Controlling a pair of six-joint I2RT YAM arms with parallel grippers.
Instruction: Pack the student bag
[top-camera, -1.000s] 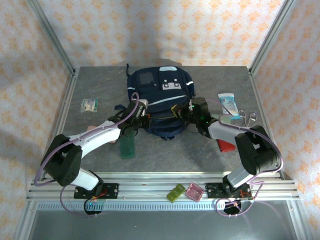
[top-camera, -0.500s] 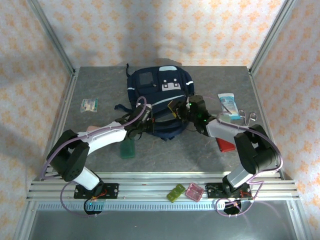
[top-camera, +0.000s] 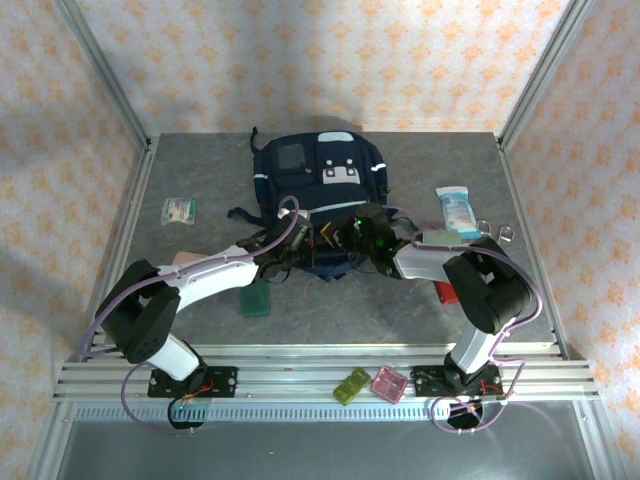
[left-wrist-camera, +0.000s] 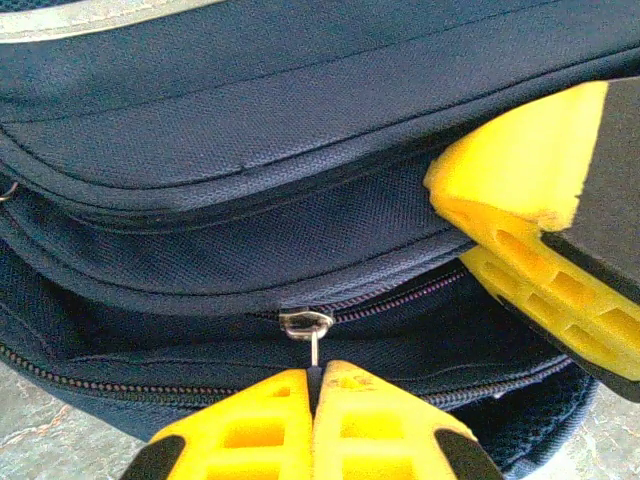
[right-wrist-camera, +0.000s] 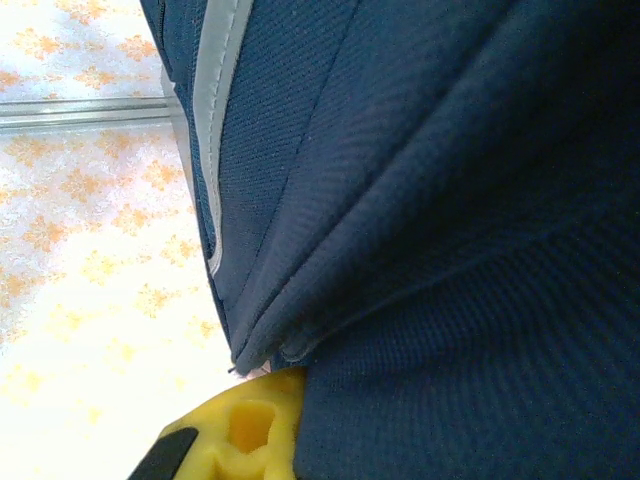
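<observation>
"What's moved?"

"Both sets of fingers have drawn closer together over the last second. The right fingers (left-wrist-camera: 500, 235) slid left along the near edge of the bag (top-camera: 320, 175), and the left fingers (left-wrist-camera: 318, 392) came down lower against it."

"Where's the bag lying?"

"Flat at the back middle of the bench (top-camera: 420, 300), front panel up. Its near edge is right at both sets of fingertips."

"Left fingers?"

"Pinched tight on the zip pull (left-wrist-camera: 314, 350). The slider (left-wrist-camera: 306, 322) sits just above their tips, with the bag's folds stacked beyond."

"And the right?"

"Pressed into the fabric just to the right of the left ones. Its own camera shows one yellow finger under navy cloth, so I can't tell whether they're gripping anything."
</observation>
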